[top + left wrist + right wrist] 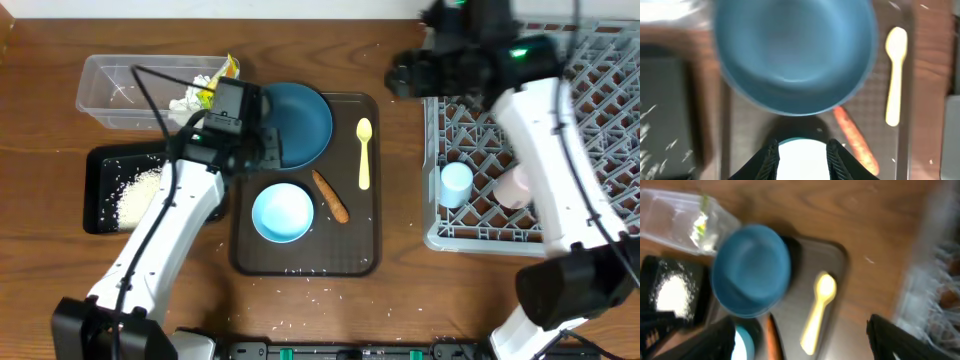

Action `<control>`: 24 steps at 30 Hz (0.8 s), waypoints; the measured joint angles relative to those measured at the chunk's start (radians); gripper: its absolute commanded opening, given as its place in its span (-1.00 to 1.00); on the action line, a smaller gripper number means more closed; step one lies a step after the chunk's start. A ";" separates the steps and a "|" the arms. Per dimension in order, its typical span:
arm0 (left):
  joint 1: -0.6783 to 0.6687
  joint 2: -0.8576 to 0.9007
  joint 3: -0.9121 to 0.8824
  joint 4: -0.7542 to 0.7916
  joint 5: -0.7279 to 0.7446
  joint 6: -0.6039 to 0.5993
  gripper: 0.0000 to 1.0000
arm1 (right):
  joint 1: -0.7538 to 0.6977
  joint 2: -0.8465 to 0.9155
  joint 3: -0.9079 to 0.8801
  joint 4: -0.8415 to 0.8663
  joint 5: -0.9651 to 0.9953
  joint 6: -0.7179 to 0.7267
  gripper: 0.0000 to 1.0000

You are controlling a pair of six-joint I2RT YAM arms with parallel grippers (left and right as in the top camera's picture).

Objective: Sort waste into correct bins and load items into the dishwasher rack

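Left hand point(802, 148) released above the blue plate point(282, 213); right hand point(800, 330) released, empty, beside the dishwasher rack point(600, 90)

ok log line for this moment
left gripper open above brown tray | right gripper open, empty, beside rack | plate, bowl, spoon, carrot on tray | blue cup, pink cup in rack
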 measured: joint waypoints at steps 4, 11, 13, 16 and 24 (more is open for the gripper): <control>0.093 -0.103 0.000 -0.025 -0.030 -0.052 -0.21 | 0.118 0.030 -0.083 0.169 0.061 0.109 0.58; 0.193 -0.306 0.008 -0.076 -0.054 -0.076 -0.15 | 0.229 0.262 -0.096 0.238 0.110 0.246 0.42; 0.197 -0.322 0.008 -0.104 -0.067 -0.076 -0.16 | 0.229 0.330 -0.106 0.242 0.117 0.271 0.32; 0.198 -0.317 0.008 -0.134 -0.086 -0.076 -0.15 | 0.227 0.394 -0.117 0.250 0.128 0.296 0.10; 0.198 -0.305 0.008 -0.144 -0.108 -0.076 -0.04 | 0.229 0.415 -0.119 0.268 0.132 0.317 -0.77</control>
